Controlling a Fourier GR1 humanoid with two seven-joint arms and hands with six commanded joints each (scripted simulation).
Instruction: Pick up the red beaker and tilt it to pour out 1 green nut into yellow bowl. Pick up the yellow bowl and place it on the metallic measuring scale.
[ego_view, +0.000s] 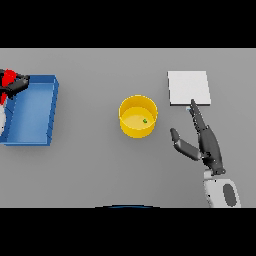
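Right of the yellow bowl (137, 116), right robot hand (206, 142) open, fingers straight toward the scale (188, 87).

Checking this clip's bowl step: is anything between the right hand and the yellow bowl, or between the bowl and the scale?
Nothing visible. The right hand, fingers straight, lies right of the yellow bowl with bare table between. The scale sits beyond the hand, its path from the bowl likewise bare.
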